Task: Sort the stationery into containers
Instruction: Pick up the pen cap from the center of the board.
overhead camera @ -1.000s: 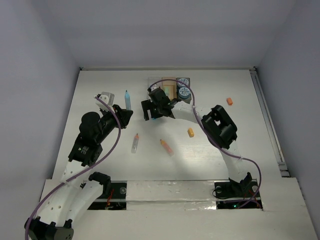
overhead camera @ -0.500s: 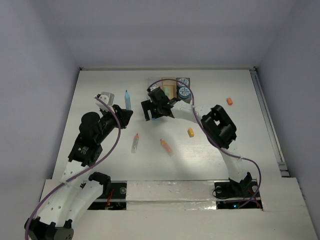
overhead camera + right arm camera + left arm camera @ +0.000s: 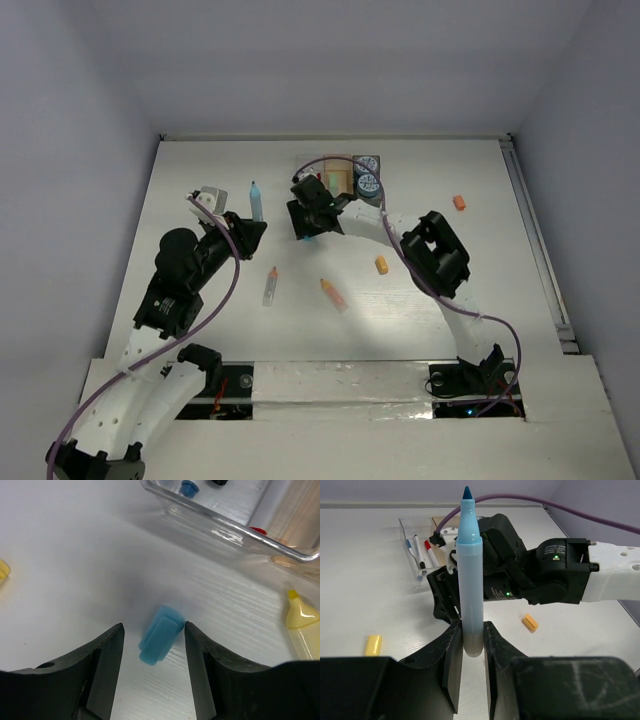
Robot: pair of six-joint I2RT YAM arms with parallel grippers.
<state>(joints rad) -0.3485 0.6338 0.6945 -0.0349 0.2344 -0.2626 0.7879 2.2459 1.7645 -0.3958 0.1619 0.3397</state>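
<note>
My left gripper [image 3: 472,645] is shut on the bottom end of a light blue marker [image 3: 470,570], which stands upright in its jaws; it also shows in the top view [image 3: 255,198]. My right gripper [image 3: 154,640] is open, low over the table, with a small blue eraser-like bit [image 3: 161,635] lying between its jaws, close to the right one. The containers [image 3: 345,172] stand just behind it; the clear bin [image 3: 225,530] holds pens. A yellow marker [image 3: 302,625] lies beside the bin.
In the top view, a white pen with an orange cap [image 3: 270,286] and an orange marker [image 3: 332,292] lie mid-table. Orange bits [image 3: 381,265] [image 3: 459,202] lie to the right. Two blue-white rolls [image 3: 368,183] sit by the bins. A yellow bit [image 3: 372,645] lies nearby.
My right gripper has shifted slightly left and settled over the blue bit. My left arm has edged a little left, still holding the blue marker.
</note>
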